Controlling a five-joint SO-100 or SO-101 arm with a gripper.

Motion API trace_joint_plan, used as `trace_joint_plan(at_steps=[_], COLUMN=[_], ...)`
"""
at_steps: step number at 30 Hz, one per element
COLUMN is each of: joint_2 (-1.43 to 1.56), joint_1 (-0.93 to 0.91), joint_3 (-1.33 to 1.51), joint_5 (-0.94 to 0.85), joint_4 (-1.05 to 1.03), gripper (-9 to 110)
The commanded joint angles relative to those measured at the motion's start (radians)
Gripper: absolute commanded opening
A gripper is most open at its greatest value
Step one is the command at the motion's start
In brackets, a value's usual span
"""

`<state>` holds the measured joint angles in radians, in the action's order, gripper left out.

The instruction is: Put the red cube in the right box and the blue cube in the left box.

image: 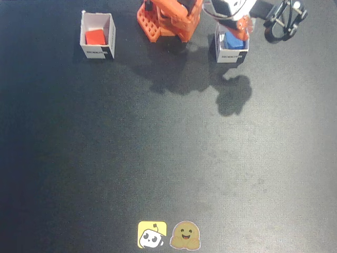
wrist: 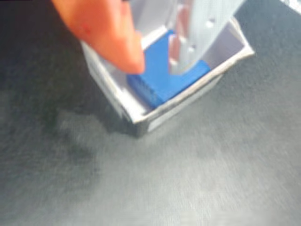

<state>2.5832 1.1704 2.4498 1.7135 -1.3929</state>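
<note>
In the wrist view the gripper (wrist: 155, 66) is reaching into the left box (wrist: 188, 101), its jaws spread apart and straddling the blue cube (wrist: 160, 82), which is sitting inside. In the fixed view that box is standing at about one o'clock on the tabletop (image: 168, 158), while the red cube (image: 95, 37) is lying in the right box (image: 98, 50) at eleven o'clock.

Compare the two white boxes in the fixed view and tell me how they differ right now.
The right box, at the fixed view's left, holds the red cube; the left box, at that view's right, holds the blue cube. The right box stands clear of the arm, while the gripper reaches into the left box with its fingers astride the blue cube. The right box has a small nub at a rim corner; none shows on the left box. Both are white, open-topped, with a dark front label.
</note>
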Motion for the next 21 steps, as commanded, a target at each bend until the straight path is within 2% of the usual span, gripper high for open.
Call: trace_joint_plan(at_steps=[1,12,21], joint_2=[-0.014,-0.201,-0.264], joint_1=[-0.026,-0.098,-0.282], joint_3=[-0.074,-0.206,-0.242], joint_5=[-0.005,0.023,0.117], joint_4=[0.020,0.094,0.120], gripper=[2,1,1])
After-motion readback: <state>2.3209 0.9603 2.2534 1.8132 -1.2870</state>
